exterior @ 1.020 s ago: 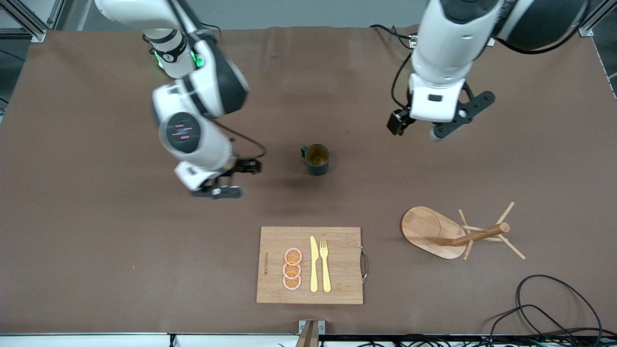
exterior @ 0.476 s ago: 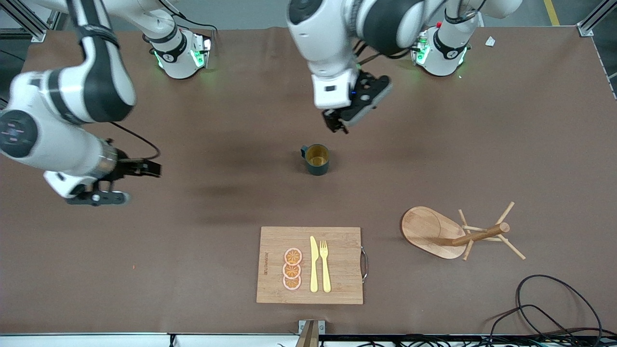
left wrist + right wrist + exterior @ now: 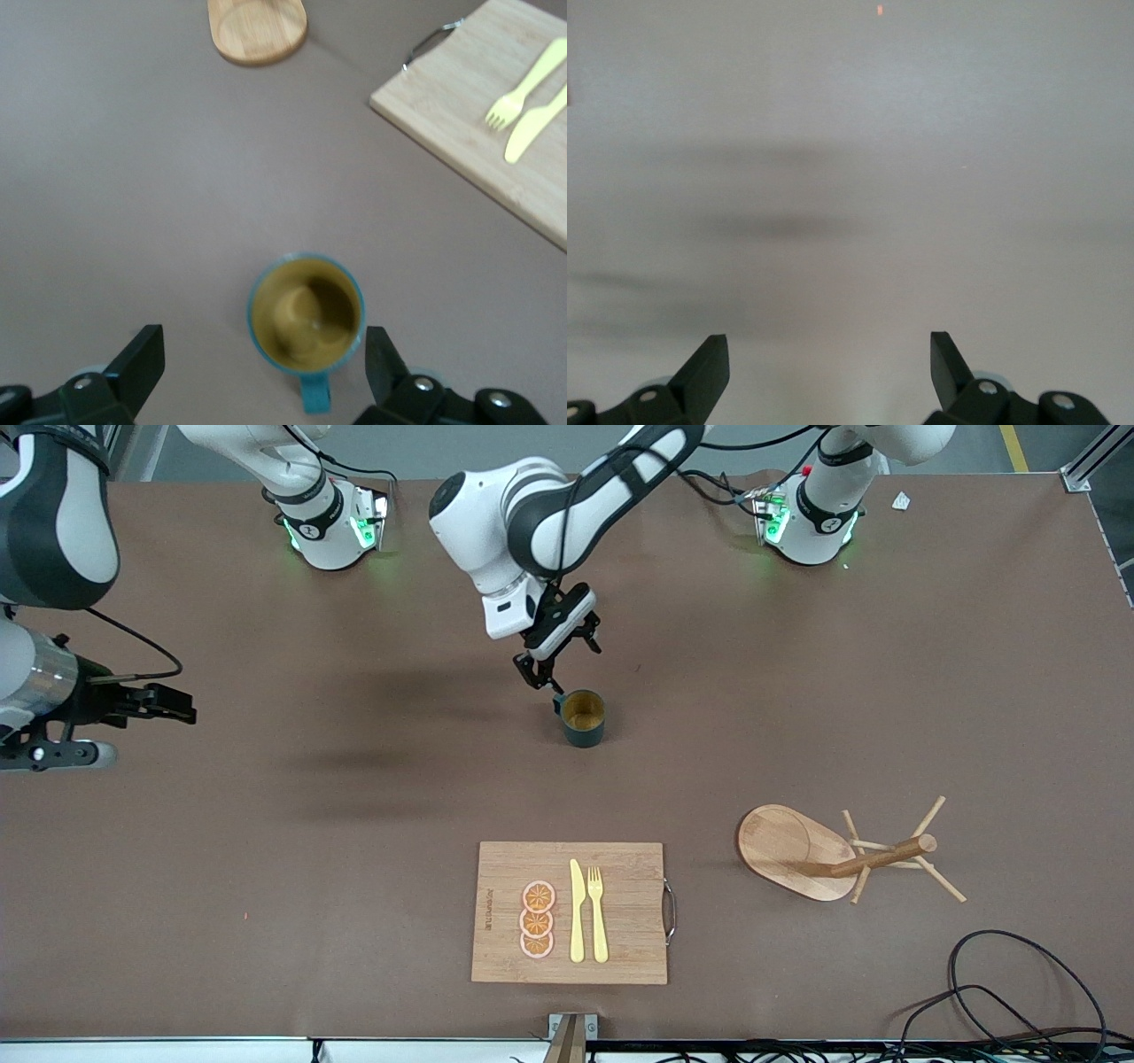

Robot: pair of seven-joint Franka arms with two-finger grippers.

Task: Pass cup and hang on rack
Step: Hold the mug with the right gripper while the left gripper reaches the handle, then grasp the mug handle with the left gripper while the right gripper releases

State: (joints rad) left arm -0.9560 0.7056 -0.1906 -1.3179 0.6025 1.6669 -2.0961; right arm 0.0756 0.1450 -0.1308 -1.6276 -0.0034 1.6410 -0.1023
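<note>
The dark teal cup [image 3: 583, 718] stands upright mid-table, yellowish-tan inside, its handle toward the right arm's end. My left gripper [image 3: 558, 664] hangs open just over the cup's handle side. In the left wrist view the cup [image 3: 306, 314] sits between the open fingers [image 3: 142, 363], not touched. The wooden rack [image 3: 833, 855] stands toward the left arm's end, nearer the front camera than the cup; its oval base shows in the left wrist view [image 3: 257, 27]. My right gripper [image 3: 182, 707] is open and empty over bare table at the right arm's end [image 3: 828, 354].
A bamboo cutting board [image 3: 567, 912] with orange slices, a yellow knife and a fork lies nearer the front camera than the cup; it also shows in the left wrist view [image 3: 469, 106]. Black cables [image 3: 1001, 974] lie at the front corner by the rack.
The left arm has swung across and come down to the cup. The right arm has drawn away from the cup to its own end of the table. The cup has not moved.
</note>
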